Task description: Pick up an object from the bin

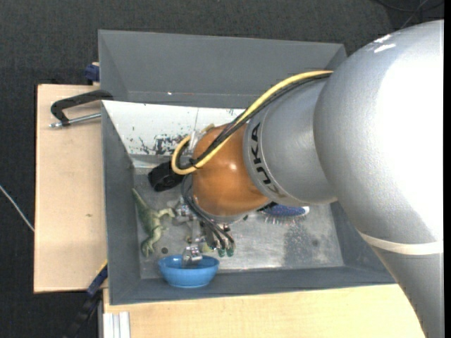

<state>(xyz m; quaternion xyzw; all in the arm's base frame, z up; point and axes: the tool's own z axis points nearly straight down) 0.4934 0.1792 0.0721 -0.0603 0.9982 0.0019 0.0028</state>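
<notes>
The gripper (192, 254) hangs just over the blue bowl (184, 276), its tip at the bowl's rim; its opening cannot be told. Up-left of the bowl lies a green toy dinosaur (150, 225), and beyond that a black object (163, 179).

Bin (310, 245) floor: scuffed grey metal. Blue bowl (176, 274), six o'clock: glossy plastic. Green dinosaur (149, 224), eight o'clock: matt. My orange cover (222, 182): smooth, shiny.
</notes>
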